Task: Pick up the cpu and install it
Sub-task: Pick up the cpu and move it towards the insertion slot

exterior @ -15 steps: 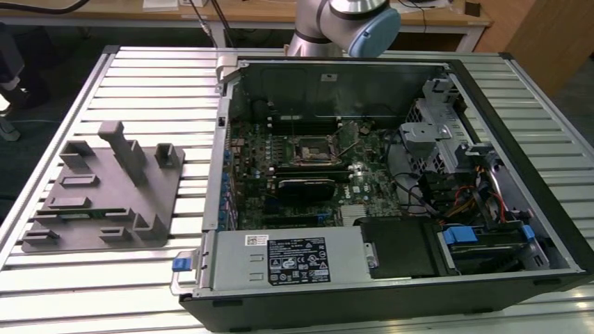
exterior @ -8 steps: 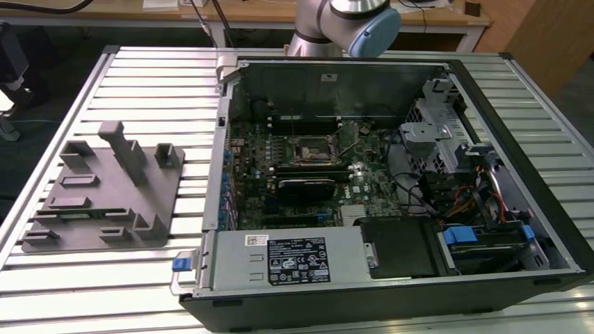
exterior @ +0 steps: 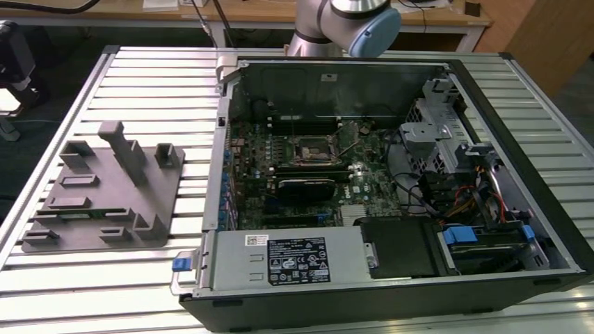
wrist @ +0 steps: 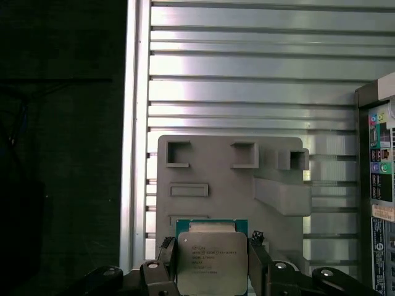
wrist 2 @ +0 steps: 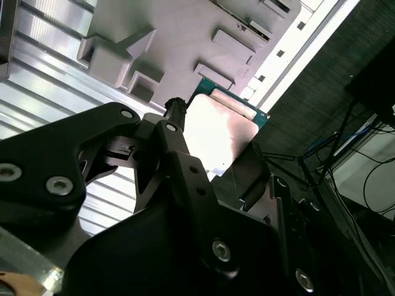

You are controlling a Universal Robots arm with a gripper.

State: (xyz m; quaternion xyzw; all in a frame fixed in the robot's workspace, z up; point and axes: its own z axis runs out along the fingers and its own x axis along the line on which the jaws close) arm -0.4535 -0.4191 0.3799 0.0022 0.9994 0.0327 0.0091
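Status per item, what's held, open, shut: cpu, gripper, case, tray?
cpu: gripped by two opposite edges, appears raised above the grey tray, silver lid showing.
gripper: shut on the cpu.
computer case: on its side, side panel off, interior exposed.
grey tray: flat on the slatted table, at the exterior view's left of the case.

The exterior view looks down from high on the computer case [exterior: 334,83] and grey tray [exterior: 88,216]. My first wrist view faces straight down, my second wrist view obliquely. Both wrist views closely share the cpu [wrist: 212,262] [wrist 2: 216,132] and the grey tray.
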